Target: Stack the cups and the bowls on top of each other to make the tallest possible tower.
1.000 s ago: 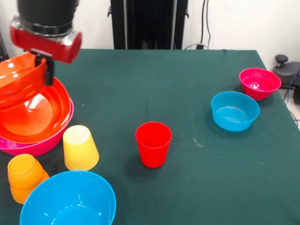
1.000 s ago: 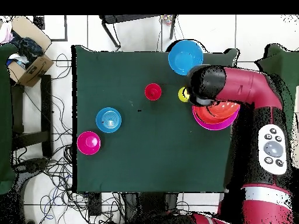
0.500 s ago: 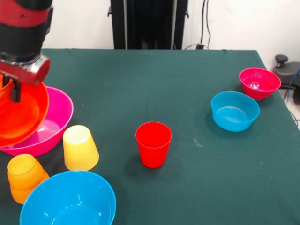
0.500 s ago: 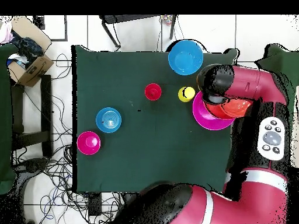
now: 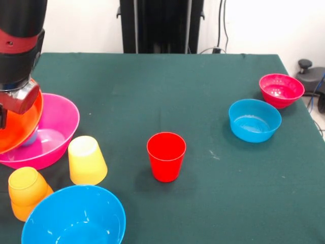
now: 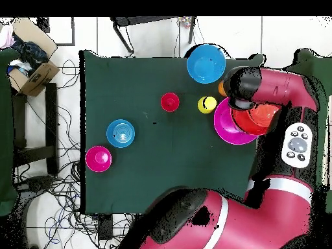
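Observation:
My gripper (image 5: 4, 115) is at the left edge of the front view, shut on the rim of a tilted orange-red bowl (image 5: 19, 127) held over the left side of the large pink bowl (image 5: 56, 133). In the overhead view the arm covers the gripper; the orange-red bowl (image 6: 260, 118) overlaps the pink bowl (image 6: 224, 127). An upturned yellow cup (image 5: 86, 160), an orange cup (image 5: 25, 193) and the large blue bowl (image 5: 73, 217) stand in front of it. A red cup (image 5: 166, 156) stands upright mid-table. The small blue bowl (image 5: 254, 120) and small magenta bowl (image 5: 281, 90) are at the right.
A small light blue patch (image 5: 31, 137) shows inside the pink bowl, behind the held bowl. The black pedestal (image 5: 161, 25) stands behind the table. A cardboard box (image 6: 32, 68) and cables lie on the floor beside the table.
The arm has moved the orange-red bowl down and toward the left edge of the front view. The pink bowl now shows its inside. Nothing else has moved.

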`<state>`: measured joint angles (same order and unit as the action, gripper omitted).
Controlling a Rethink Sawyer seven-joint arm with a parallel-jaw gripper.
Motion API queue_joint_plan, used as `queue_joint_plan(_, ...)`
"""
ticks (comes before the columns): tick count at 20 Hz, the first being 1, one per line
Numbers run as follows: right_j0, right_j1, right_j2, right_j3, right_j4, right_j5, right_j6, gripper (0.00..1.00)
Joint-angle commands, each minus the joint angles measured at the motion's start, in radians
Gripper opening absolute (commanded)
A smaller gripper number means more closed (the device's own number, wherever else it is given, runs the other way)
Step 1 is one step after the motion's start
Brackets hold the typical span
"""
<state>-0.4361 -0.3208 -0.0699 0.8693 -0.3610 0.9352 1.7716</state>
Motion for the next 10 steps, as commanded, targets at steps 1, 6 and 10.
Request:
queue_joint_plan(1, 0.043, 0.019, 0.021, -0.107, 0.046, 0.126, 0.165, 0.0)
queue_joint_plan(6, 0.039, 0.035, 0.026, -0.122, 0.124, 0.157, 0.222, 0.0)
queue_joint_plan(10, 0.038, 0.045, 0.015, -0.123, 0.189, 0.172, 0.282, 0.0)
